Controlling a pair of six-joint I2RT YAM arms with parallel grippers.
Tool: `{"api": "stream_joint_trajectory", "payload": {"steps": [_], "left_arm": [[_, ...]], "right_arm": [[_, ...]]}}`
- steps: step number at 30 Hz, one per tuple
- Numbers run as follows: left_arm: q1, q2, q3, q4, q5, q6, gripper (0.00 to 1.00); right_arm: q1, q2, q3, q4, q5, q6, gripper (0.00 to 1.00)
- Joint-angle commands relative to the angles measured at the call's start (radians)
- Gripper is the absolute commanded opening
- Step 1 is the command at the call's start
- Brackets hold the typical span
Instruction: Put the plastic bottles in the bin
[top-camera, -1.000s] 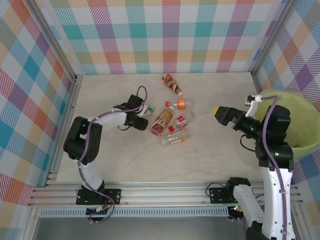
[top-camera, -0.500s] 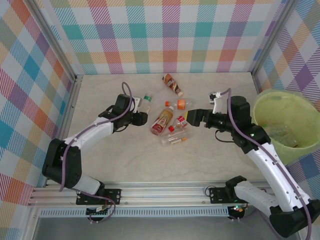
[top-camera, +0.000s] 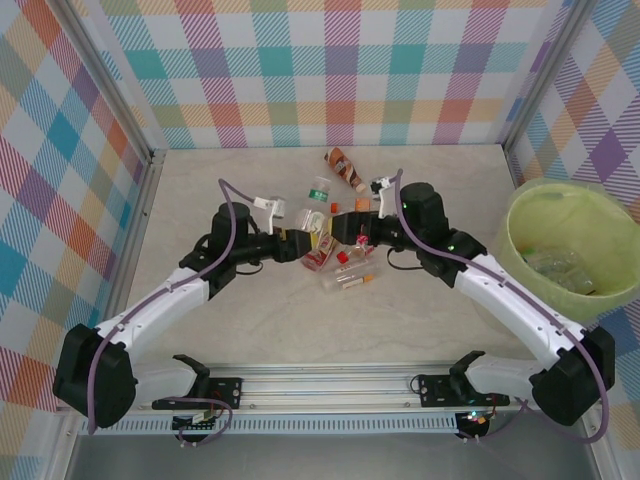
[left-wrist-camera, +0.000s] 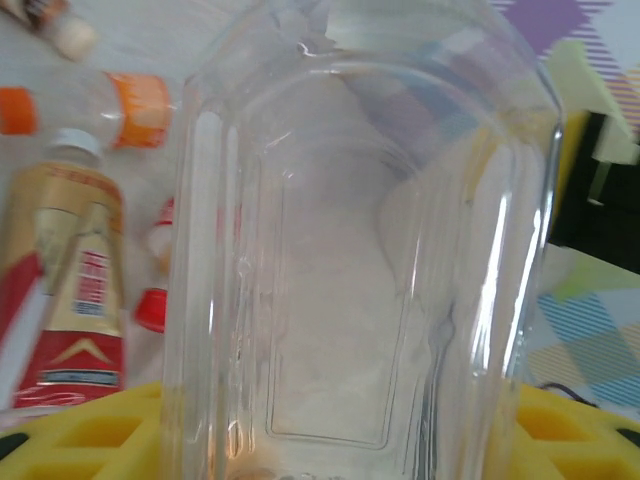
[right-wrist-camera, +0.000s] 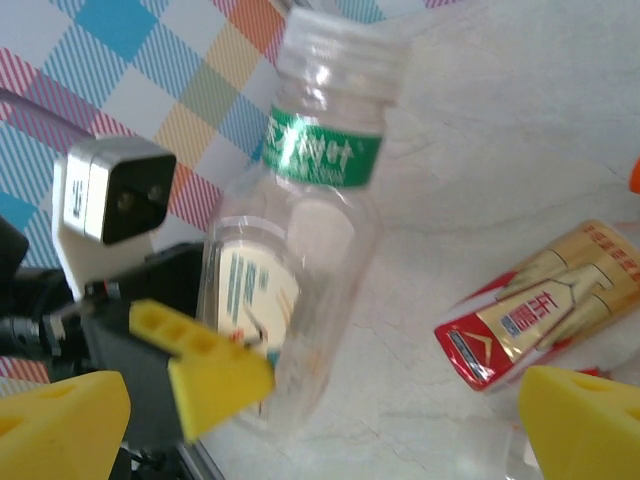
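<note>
My left gripper (top-camera: 303, 237) is shut on the lower body of a clear plastic bottle (top-camera: 317, 200) with a green neck label and white cap, lifted off the table. Up close, that bottle (left-wrist-camera: 360, 250) sits between yellow pads (left-wrist-camera: 80, 440). My right gripper (top-camera: 348, 225) stands open just right of it, over the pile. In the right wrist view the held bottle (right-wrist-camera: 300, 250) is ahead of my open right gripper (right-wrist-camera: 320, 430). A red-and-gold labelled bottle (top-camera: 322, 250) and small red-capped ones (top-camera: 350, 272) lie below. The pale yellow-green bin (top-camera: 522, 215) stands at the right.
A brownish bottle (top-camera: 345, 167) lies near the back wall. Clear bottles (top-camera: 555, 265) lie inside the bin. Plaid walls close the table on three sides, and an aluminium rail (top-camera: 320, 375) runs along the near edge.
The left arm has reached right and lifted the green-labelled bottle toward the centre. The right arm has swung left from the bin to the bottle pile, its jaws staying open.
</note>
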Motion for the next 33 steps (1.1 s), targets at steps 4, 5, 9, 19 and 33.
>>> {"api": "stream_joint_trajectory", "payload": {"steps": [4, 5, 9, 19, 33], "left_arm": [[-0.054, -0.028, -0.004, 0.157, 0.116, -0.046, 0.0], [-0.062, -0.022, -0.002, 0.166, 0.124, -0.047, 0.0], [-0.093, 0.01, 0.015, 0.175, 0.14, -0.043, 0.0], [-0.14, 0.053, 0.043, 0.188, 0.106, -0.033, 0.0], [-0.142, 0.029, 0.007, 0.251, 0.084, -0.069, 0.99]], "right_arm": [[0.029, 0.02, -0.007, 0.24, 0.076, 0.119, 1.0], [0.03, 0.021, -0.008, 0.236, 0.113, 0.131, 1.0], [0.03, 0.033, 0.004, 0.238, 0.162, 0.156, 1.0], [0.03, 0.026, 0.034, 0.142, 0.175, 0.107, 0.57], [0.03, -0.093, -0.039, 0.106, 0.261, 0.081, 0.3]]}}
